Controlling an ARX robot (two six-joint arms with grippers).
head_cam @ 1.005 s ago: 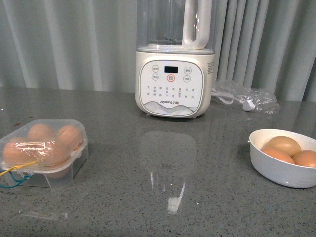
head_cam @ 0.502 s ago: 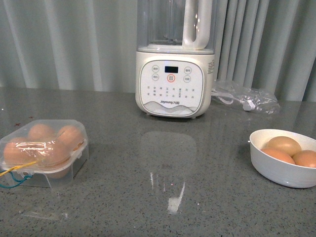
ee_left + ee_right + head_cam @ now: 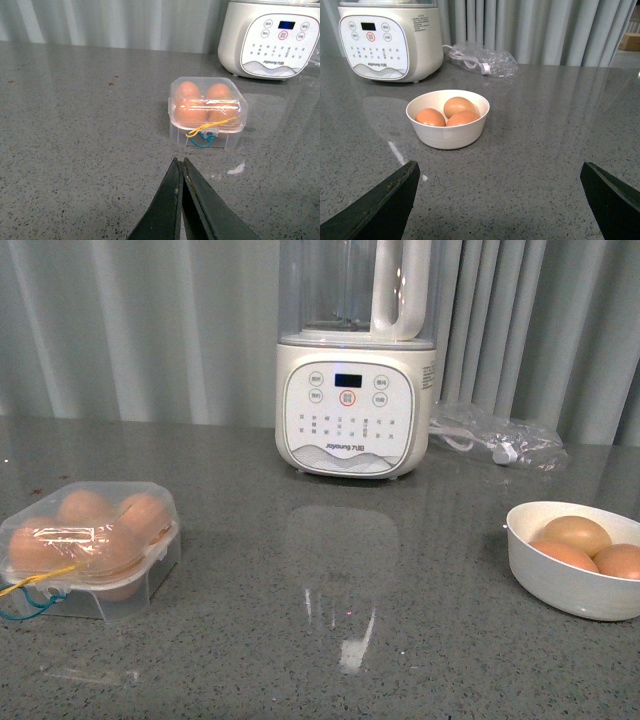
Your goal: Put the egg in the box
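The box is a clear plastic case at the left of the grey counter. Its lid is down over several brown eggs, and blue and yellow strings hang at its front. In the left wrist view the box lies ahead of my left gripper, which is shut on nothing and well short of it. Three more brown eggs lie in a white bowl at the right. My right gripper is open and empty, with the eggs and their bowl ahead of it. Neither arm shows in the front view.
A white blender with a clear jug stands at the back centre, in front of a pale curtain. A clear plastic bag holding a cable lies to its right. Small red specks mark the counter to the left of the box.
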